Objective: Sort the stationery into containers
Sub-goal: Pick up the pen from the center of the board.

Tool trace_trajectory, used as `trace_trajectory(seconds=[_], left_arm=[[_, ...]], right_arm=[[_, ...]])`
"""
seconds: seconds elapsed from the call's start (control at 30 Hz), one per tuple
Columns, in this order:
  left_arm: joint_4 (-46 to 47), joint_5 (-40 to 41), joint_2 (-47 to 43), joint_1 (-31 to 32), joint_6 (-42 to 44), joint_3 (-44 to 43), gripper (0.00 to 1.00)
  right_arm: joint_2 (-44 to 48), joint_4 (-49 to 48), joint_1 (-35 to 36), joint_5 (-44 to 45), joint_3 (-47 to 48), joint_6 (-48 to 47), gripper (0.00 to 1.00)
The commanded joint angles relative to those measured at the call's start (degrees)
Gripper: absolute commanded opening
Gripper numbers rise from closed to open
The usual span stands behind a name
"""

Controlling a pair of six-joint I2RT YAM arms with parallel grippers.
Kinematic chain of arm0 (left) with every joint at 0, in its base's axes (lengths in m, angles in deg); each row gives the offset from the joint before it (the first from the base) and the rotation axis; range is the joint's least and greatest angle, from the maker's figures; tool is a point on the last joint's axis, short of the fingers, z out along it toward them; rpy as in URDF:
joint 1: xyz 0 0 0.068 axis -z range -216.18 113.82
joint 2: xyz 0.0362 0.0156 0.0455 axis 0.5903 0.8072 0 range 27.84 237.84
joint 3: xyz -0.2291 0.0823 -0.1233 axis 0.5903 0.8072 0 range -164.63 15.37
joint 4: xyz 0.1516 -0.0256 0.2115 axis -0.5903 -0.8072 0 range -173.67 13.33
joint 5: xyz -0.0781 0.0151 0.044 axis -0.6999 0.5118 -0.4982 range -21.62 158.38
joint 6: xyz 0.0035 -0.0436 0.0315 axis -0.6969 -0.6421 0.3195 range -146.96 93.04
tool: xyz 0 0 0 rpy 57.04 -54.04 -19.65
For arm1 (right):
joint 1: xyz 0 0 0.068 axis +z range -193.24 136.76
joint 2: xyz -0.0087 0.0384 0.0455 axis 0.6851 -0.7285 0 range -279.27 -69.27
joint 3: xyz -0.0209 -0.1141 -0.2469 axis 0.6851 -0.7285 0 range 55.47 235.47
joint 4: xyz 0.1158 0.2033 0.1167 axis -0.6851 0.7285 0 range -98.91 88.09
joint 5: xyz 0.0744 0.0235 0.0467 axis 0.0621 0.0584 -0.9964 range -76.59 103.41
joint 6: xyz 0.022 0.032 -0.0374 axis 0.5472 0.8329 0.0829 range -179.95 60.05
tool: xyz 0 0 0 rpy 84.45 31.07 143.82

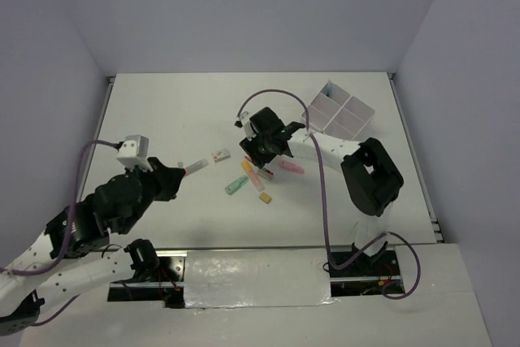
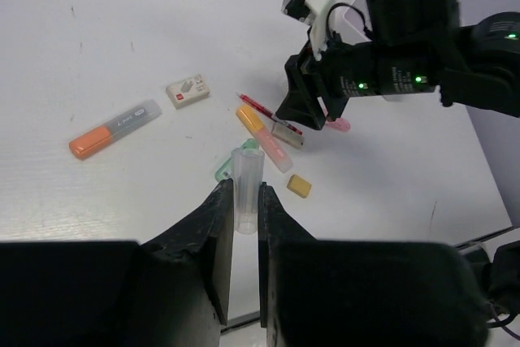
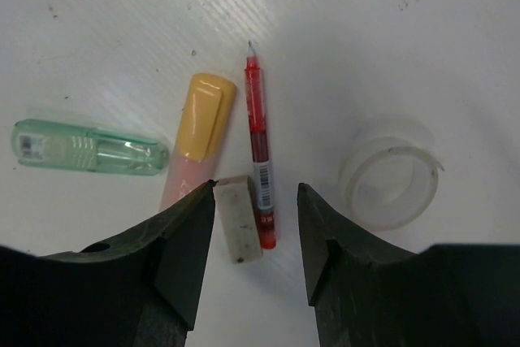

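Nearest the arm bases, the left hand (image 2: 244, 194) is clamped shut on a pale marker (image 2: 246, 170), a translucent capped tube held by its lower end with the cap pointing out over the table (image 2: 97, 30). It looks light, stiff and smooth, so a grip across the middle of the barrel would likely be steadier than one at the tip. Just beyond lie an orange marker (image 2: 114, 129) off to the left, a green marker (image 3: 89, 148) with a clear ribbed body, and a small yellow eraser (image 2: 299, 186). Further out, the right hand (image 3: 256, 194) hangs low with its jaws about half open and holding nothing. They straddle a white eraser (image 3: 238, 221) and the lower end of a thin red pen (image 3: 260, 144). The eraser sits against the inner face of one finger, with the pen right beside it. The eraser looks soft-edged and grippy and should pinch easily across its narrow sides. The pen is slim and glossy and will probably roll or be caught along with it. Beside them are a yellow-capped pink marker (image 3: 195, 132) and a frosted white tape ring (image 3: 388, 182), hollow and best taken across its wall. Farthest off, at the right, stands the white box (image 1: 339, 111), turned cornerwise, with a cross divider making four open compartments.
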Motion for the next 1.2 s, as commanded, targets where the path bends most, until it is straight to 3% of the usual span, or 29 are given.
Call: trace_trajectory(seconds=[0.0, 0.47, 0.57, 0.73, 0.8, 0.83, 1.0, 1.17], left_arm=[[-0.7, 2.2, -5.5, -0.3, 4.6, 1.1, 0.00], [-4.4, 4.4, -7.6, -0.1, 3.0, 0.5, 0.00], [-4.7, 4.4, -7.8, -0.1, 2.6, 0.6, 0.00], [-5.4, 5.1, -8.4, -0.1, 1.7, 0.7, 0.00], [-5.4, 5.3, -8.6, -0.1, 1.1, 0.8, 0.00], [-5.0, 5.2, -8.6, -0.2, 1.1, 0.9, 0.00], [-0.8, 1.8, -8.3, -0.1, 1.1, 2.8, 0.00], [10.0, -3.1, -8.8, -0.2, 1.7, 6.9, 0.00]], right_arm=[[-3.1, 2.3, -0.1, 2.5, 5.9, -3.6, 0.52], [-11.3, 3.3, -0.1, 1.9, 8.0, -3.8, 0.50], [-12.5, 3.1, -0.1, 2.5, 8.2, -3.9, 0.44], [-13.5, 5.0, 0.0, 3.0, 9.1, -4.2, 0.24], [-12.8, 4.7, -0.1, 2.3, 8.8, -4.1, 0.04], [-11.9, 4.5, -0.1, 2.7, 8.6, -3.5, 0.00], [-5.9, 2.1, 0.1, 9.9, 8.8, 1.5, 0.00], [7.5, -1.8, 0.1, 11.7, 5.2, 7.2, 0.00]])
